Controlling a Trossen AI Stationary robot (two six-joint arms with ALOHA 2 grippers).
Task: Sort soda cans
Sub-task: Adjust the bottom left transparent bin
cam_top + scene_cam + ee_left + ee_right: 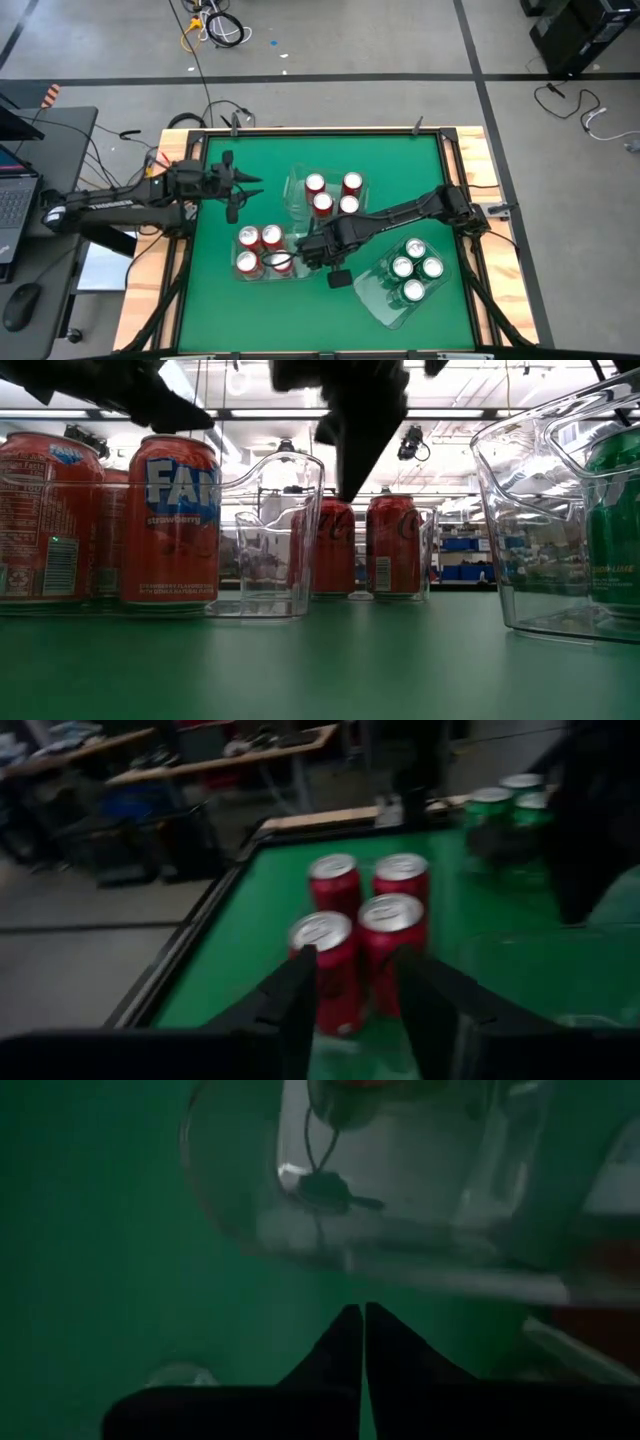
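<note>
Right gripper (362, 1320) closed, empty, near red "Fanta strawberry" can (172, 520); left gripper (355, 985) part-open, empty.

Green mat (220, 310) covers the whole table, with a wooden frame (478, 160) around it. Three clear plastic bins on top: one near the middle (296, 195), one toward the left front (262, 272), one tilted at the right front (385, 300). Off the table there's a laptop (12, 190), a mouse (20, 305), and cables (222, 28) lying on the floor.
</note>
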